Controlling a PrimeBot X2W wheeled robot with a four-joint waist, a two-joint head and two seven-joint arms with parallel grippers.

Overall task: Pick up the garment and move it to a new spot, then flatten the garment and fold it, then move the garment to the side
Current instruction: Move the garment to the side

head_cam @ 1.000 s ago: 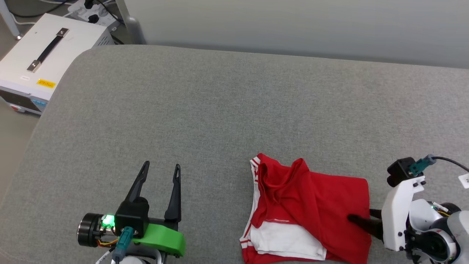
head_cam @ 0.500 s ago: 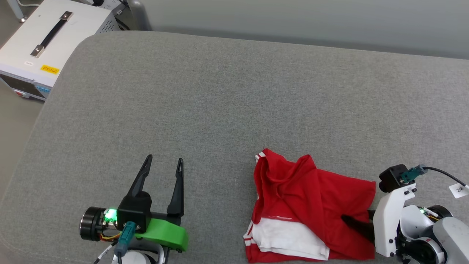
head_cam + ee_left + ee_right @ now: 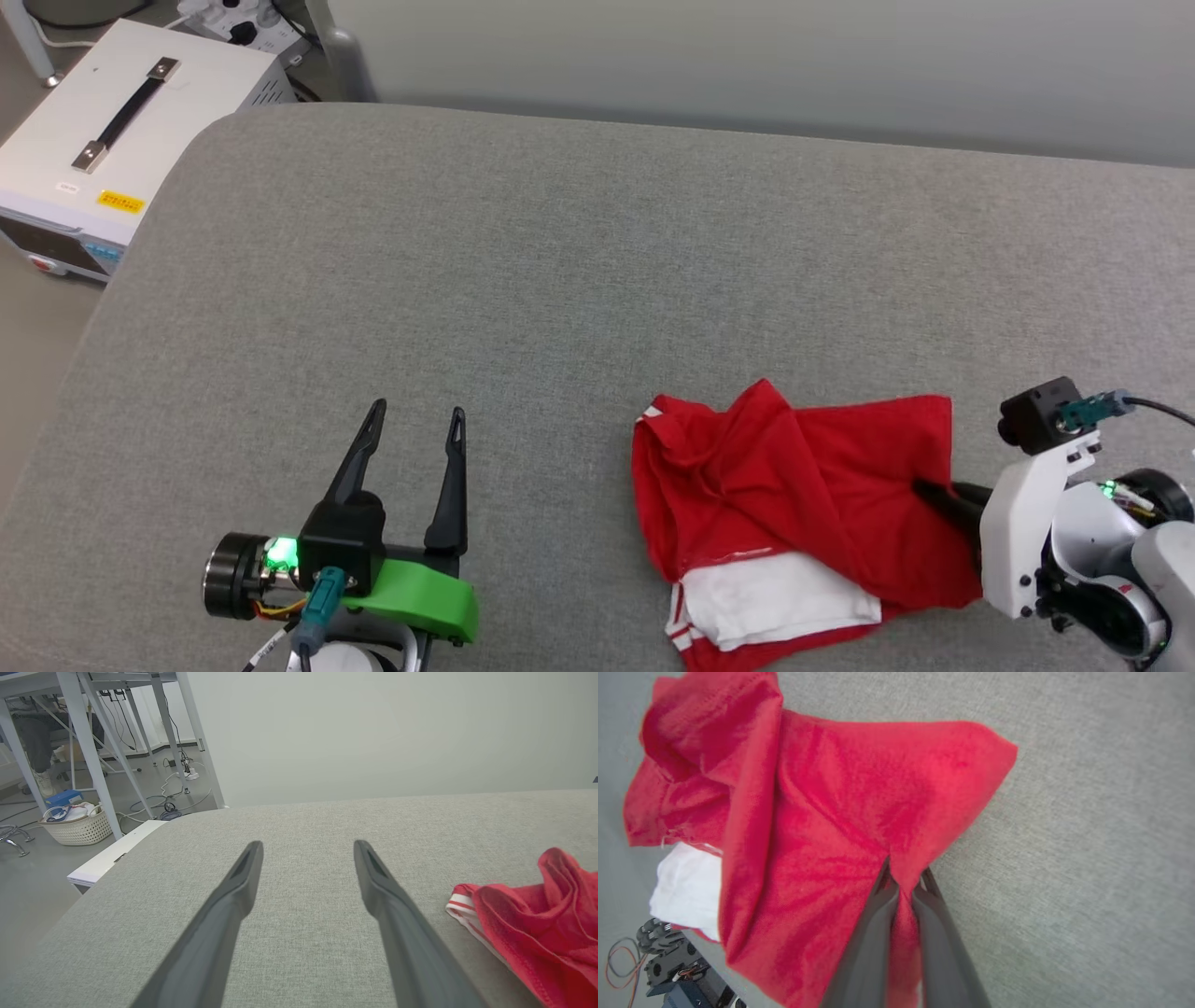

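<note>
The garment (image 3: 794, 504) lay crumpled at the near right of the grey counter (image 3: 560, 280). The right hand (image 3: 906, 870) pinched its red edge tight; the left hand (image 3: 416, 411) hung wide, well apart. The pick-up seemed in hand; next, probably a pull across the counter.

Head cam: high up, facing fwd + down over grey surface (image 3: 560, 280), wide, farthest out. L wrist cam: low, near-level along left gripper (image 3: 307, 842) fingers, across surface twd wall (image 3: 373, 732). R wrist cam: v. close, steep down along right gripper (image 3: 906, 871) onto garment (image 3: 822, 812). Shared: garment + surface in all three.
</note>
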